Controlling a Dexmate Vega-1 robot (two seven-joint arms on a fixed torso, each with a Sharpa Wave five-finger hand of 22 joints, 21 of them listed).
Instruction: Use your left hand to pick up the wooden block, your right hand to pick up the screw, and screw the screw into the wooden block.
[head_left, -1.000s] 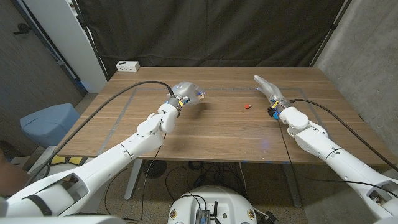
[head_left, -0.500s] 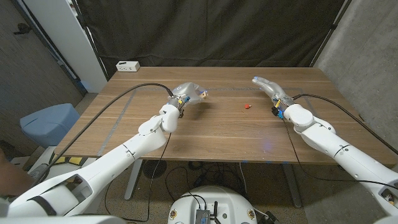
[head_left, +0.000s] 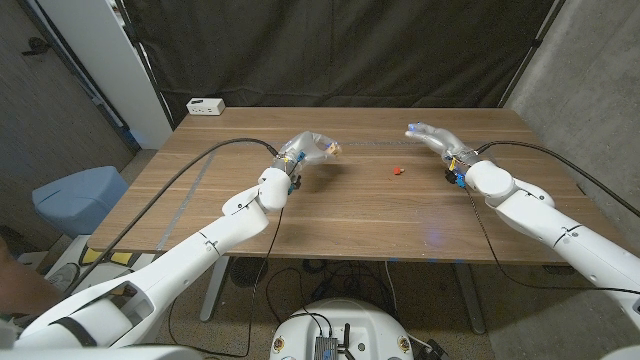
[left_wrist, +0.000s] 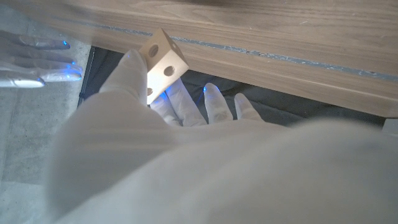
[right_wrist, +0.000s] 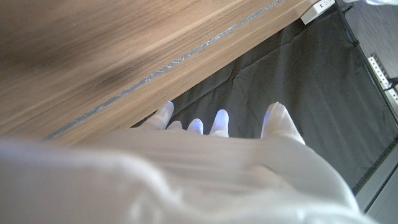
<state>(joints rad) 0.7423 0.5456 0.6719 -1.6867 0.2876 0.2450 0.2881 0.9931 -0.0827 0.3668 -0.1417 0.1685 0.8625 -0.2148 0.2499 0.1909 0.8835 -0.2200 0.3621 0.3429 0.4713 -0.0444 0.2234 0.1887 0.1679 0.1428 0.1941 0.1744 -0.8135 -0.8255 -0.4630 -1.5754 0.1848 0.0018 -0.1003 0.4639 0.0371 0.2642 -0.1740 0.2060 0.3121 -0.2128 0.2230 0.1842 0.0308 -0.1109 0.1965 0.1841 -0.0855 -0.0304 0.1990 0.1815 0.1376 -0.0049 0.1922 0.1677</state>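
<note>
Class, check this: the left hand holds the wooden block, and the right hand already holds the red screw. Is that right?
Not quite. The left hand does hold the wooden block, but the head view shows the red screw lying on the table, apart from the right hand.

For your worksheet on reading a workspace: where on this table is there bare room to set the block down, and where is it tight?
Bare wood runs along the table's near edge between both arms, and at the far middle between the white power strip and right hand. It is tighter between the left hand, holding the wooden block, and the red screw.
</note>
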